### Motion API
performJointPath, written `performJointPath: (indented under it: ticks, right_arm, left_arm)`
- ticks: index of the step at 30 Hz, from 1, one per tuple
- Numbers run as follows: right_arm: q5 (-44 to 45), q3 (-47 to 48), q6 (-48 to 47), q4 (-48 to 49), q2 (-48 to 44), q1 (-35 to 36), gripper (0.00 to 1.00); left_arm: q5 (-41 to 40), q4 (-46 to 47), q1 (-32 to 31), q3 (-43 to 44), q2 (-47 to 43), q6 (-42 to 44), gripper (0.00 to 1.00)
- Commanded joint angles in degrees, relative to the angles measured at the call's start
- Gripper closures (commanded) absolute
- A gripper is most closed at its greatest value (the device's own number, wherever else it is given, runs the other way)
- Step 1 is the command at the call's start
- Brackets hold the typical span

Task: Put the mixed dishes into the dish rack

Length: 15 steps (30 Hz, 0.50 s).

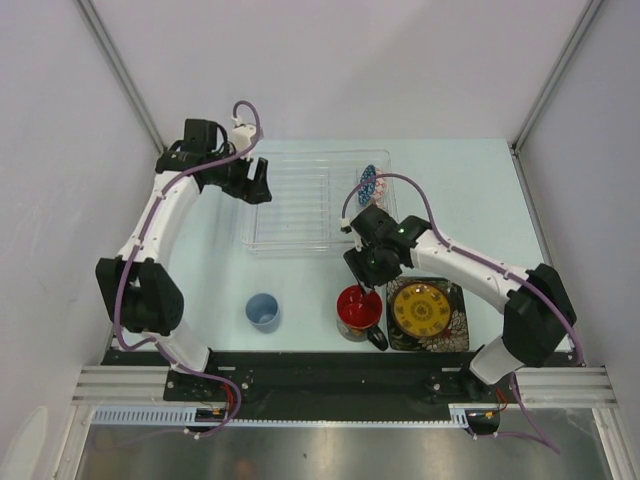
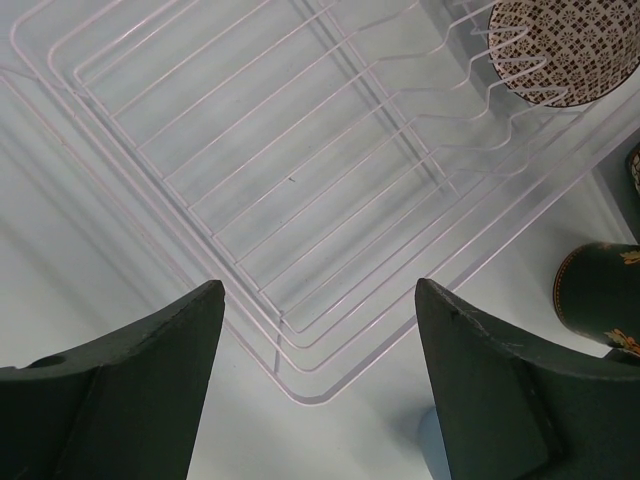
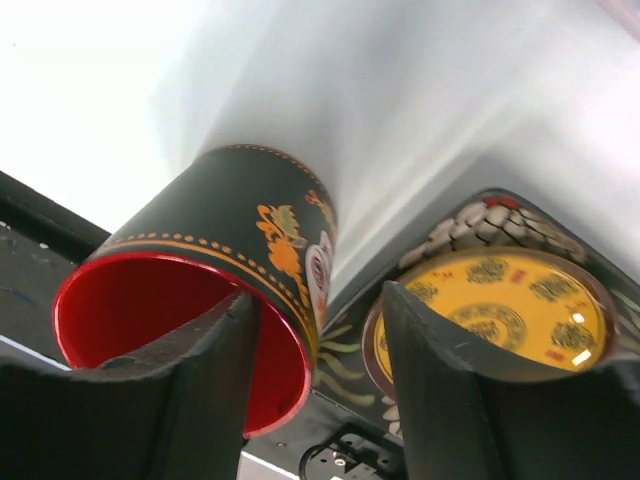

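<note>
The clear dish rack (image 1: pixel 295 205) lies at mid-table. A blue patterned bowl (image 1: pixel 368 183) stands on edge in its right end. The left wrist view shows a beige-brown patterned bowl (image 2: pixel 560 50) in the rack's (image 2: pixel 300 180) slots. My left gripper (image 1: pixel 256 181) is open and empty over the rack's left end (image 2: pixel 318 285). My right gripper (image 1: pixel 367 276) is open just above the red-inside dark mug (image 1: pixel 357 309). In the right wrist view the mug's (image 3: pixel 230 250) rim wall lies between the spread jaws (image 3: pixel 318 292), not clamped. The yellow round plate (image 1: pixel 421 308) rests on the black floral square plate (image 1: pixel 457 336).
The small light-blue cup (image 1: pixel 262 311) stands upright near the front, left of the mug. The mug's handle (image 1: pixel 378 338) points toward the black front rail (image 1: pixel 320 372). White walls close in the table on three sides.
</note>
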Motion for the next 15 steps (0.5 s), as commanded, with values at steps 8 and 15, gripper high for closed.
performJointPath:
  ticks: [8, 15]
  right_arm:
    - [0.7, -2.3, -2.1, 6.4, 4.8, 1.7, 0.70]
    - [1.1, -3.1, -1.3, 5.9, 3.6, 1.9, 1.00]
  left_arm:
    - [1.0, 1.1, 2.0, 4.9, -2.4, -2.5, 0.18]
    - [2.1, 0.6, 2.6, 8.9, -1.6, -4.3, 0.18]
